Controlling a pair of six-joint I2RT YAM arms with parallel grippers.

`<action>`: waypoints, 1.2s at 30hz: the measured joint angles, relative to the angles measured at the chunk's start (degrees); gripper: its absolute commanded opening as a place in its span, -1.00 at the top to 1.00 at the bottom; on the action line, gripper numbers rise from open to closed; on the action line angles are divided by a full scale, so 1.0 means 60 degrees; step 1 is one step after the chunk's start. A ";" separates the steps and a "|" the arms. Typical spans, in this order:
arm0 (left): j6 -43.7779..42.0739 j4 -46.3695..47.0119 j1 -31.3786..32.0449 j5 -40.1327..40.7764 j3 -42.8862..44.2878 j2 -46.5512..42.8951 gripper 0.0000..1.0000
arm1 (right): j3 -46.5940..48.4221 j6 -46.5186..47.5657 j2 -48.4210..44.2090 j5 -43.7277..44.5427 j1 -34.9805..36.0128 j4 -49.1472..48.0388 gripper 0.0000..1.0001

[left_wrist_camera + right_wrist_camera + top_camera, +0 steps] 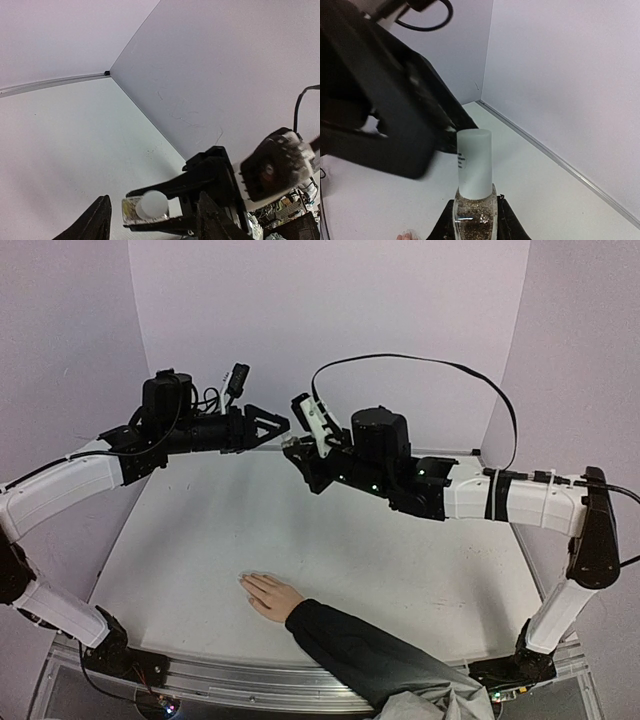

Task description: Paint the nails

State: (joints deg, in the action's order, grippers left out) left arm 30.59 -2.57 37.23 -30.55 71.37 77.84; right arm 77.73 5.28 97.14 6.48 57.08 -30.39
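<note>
Though too small to make out one by one, the nails (248,584) sit at the tips of a hand (270,596) lying palm down, digits close together, on the white table (420,540) near its front edge. A dark grey sleeve (360,650) runs from the hand off over that edge. Well apart from the nails, above the far side of the table, the right gripper (476,223) pinches a clear glass bottle (475,210) of glittery polish with a white cap (474,162). The left gripper (282,424) faces it just beside the cap, its jaws spread and clasping nothing. Plain pale walls (330,320) close the table on three sides, meeting it in a clean seam. A metal rail (250,675) runs along the near edge.
</note>
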 measured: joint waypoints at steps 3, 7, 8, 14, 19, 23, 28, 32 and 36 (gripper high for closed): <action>0.0084 -0.0029 0.0000 0.0127 0.0033 0.0237 0.10 | 0.0178 0.0142 0.0109 0.0262 0.0219 0.0004 1.00; 0.0124 -0.0069 0.0036 0.0208 0.0066 0.0299 0.37 | 0.0419 0.0270 0.0270 0.0510 0.0357 0.0040 1.00; 0.0135 -0.0062 0.0058 0.0262 0.0095 0.0299 0.40 | 0.0470 0.0306 0.0321 0.0554 0.0375 0.0062 1.00; 0.0120 -0.0058 0.0131 0.0590 0.0106 0.0299 0.37 | 0.0557 0.0415 0.0441 0.0605 0.0415 0.0153 1.00; 0.0036 -0.0076 0.0186 0.0812 0.0106 0.0299 0.75 | 0.0612 0.0441 0.0506 0.0597 0.0415 0.0222 1.00; -0.0229 -0.0095 0.0182 0.0863 0.0106 0.0302 1.00 | 0.0630 0.0437 0.0506 0.0532 0.0415 0.0284 1.00; -0.0965 -0.0255 0.0091 0.0102 0.0211 0.0397 1.00 | 0.0608 0.0390 0.0404 -0.0291 0.0233 0.0506 1.00; -0.2721 -0.0160 -0.0146 -0.2849 0.0725 0.0798 1.00 | 0.0131 -0.0098 -0.0350 -0.4535 -0.0776 0.0659 1.00; -0.4317 0.0062 0.0131 -0.5901 0.1319 0.1042 1.00 | -0.0066 -0.1239 -0.0750 -0.8812 -0.1330 0.0357 1.00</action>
State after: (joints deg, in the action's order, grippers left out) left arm 4.69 -2.20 38.02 -65.95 79.29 84.09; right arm 77.34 -2.15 92.64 -46.39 49.10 -28.25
